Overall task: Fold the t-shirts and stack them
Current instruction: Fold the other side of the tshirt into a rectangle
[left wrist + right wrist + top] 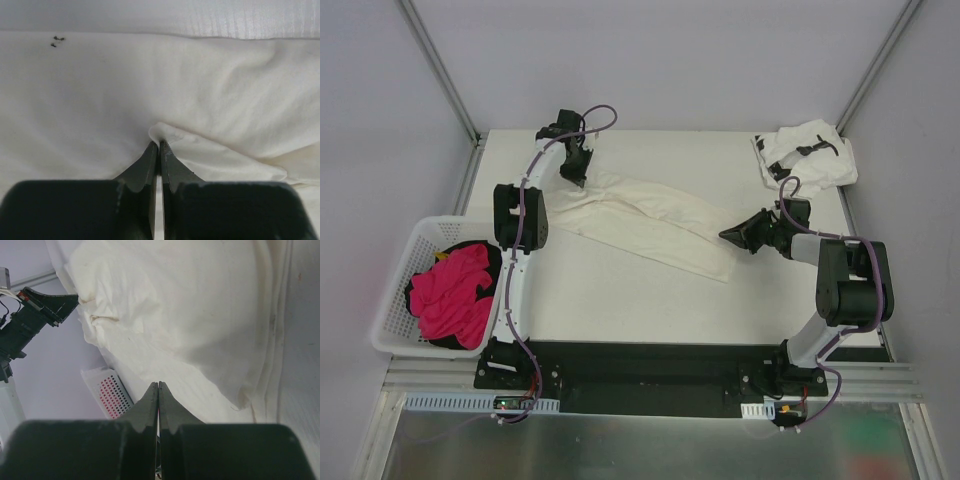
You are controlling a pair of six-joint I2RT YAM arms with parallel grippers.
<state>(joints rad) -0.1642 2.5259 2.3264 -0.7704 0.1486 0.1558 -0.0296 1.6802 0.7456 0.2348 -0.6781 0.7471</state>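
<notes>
A cream-white t-shirt [640,225] lies bunched in a long diagonal band across the middle of the table. My left gripper [578,176] is at its far left end, shut on a small pinched fold of the cloth [161,132]. The right gripper [728,236] hovers by the band's near right end, shut, with nothing between its fingertips [158,385]; the cream cloth [190,315] lies just beyond them. The second t-shirt [807,156], white with black marks, sits crumpled at the back right corner.
A white plastic basket [398,290] stands off the table's left edge, holding pink cloth [452,292] over something black. Grey walls and metal frame posts enclose the table. The arm bases sit on a black rail [640,365] at the near edge.
</notes>
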